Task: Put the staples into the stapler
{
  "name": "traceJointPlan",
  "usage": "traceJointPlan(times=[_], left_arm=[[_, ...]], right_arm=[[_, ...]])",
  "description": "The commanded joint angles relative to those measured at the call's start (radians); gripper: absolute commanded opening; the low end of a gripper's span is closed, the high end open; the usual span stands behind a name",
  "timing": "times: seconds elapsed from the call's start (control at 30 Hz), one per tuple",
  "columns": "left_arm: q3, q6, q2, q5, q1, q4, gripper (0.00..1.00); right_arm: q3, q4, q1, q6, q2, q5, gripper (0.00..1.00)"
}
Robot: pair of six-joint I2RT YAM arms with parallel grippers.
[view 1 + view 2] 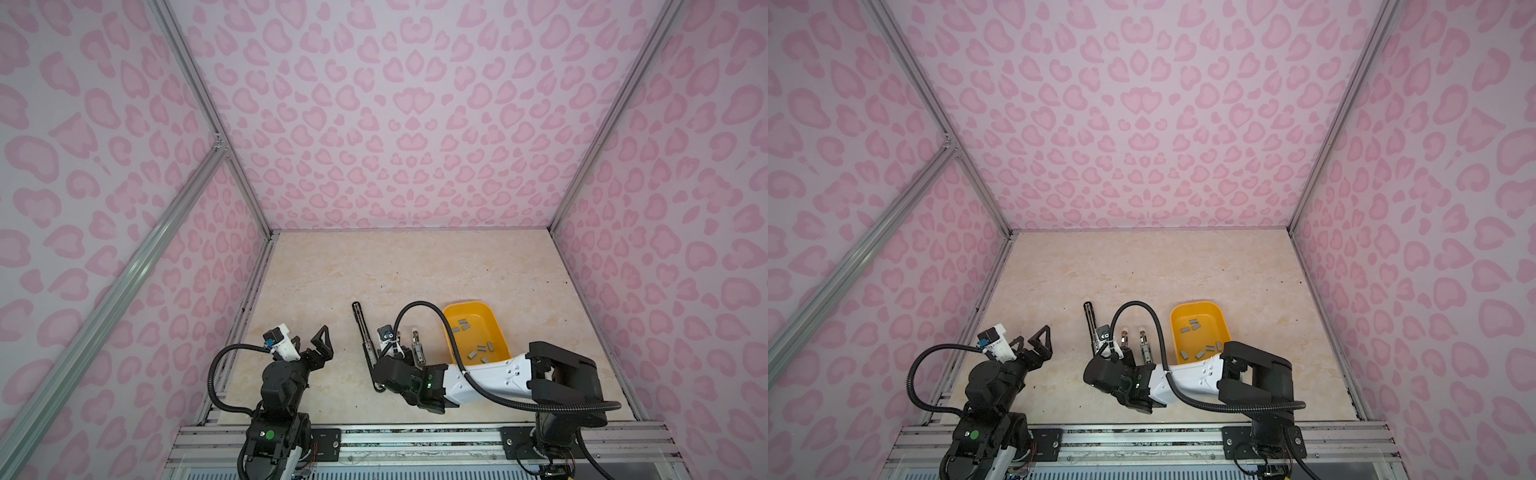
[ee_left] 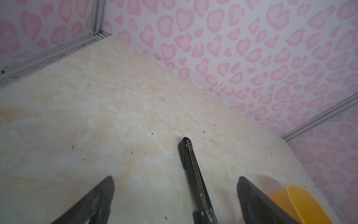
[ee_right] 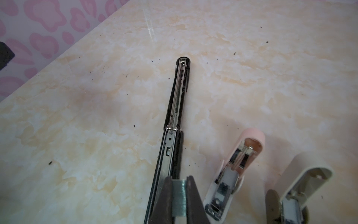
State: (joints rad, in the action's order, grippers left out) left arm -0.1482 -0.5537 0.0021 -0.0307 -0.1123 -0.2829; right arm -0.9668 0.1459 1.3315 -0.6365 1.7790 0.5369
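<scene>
a staple strip [image 3: 179, 199] is clenched by the right end effector [image 3: 179, 181] over the open black stapler [image 3: 175, 116] for loading; left end effector [image 1: 309, 338] released.

Shiny metal staples [image 3: 179, 197], glossy tabletop [image 3: 251, 77]

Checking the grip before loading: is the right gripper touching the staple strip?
Touching. The right wrist view shows the right gripper clamping the staple strip, no gap visible.
</scene>
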Motion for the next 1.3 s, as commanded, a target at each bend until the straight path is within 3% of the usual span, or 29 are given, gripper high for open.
traceJointPlan(times=[0.0, 0.43, 0.67, 1.27], left_arm=[[-0.001, -0.005, -0.073, 0.0, 0.0, 0.021, 1.0], [0.0, -0.007, -0.072, 0.002, 0.0, 0.018, 1.0], [-0.001, -0.009, -0.072, -0.001, -0.001, 0.016, 1.0], [-0.002, -0.011, -0.072, -0.003, -0.001, 0.014, 1.0]], right_arm=[[0.016, 0.04, -0.001, -0.014, 0.011, -0.003, 0.04], [0.009, 0.055, 0.006, -0.024, 0.047, -0.026, 0.03], [-0.035, 0.001, 0.058, -0.033, 0.059, 0.037, 0.03], [-0.051, -0.032, 0.063, -0.083, 0.1, 0.039, 0.01]])
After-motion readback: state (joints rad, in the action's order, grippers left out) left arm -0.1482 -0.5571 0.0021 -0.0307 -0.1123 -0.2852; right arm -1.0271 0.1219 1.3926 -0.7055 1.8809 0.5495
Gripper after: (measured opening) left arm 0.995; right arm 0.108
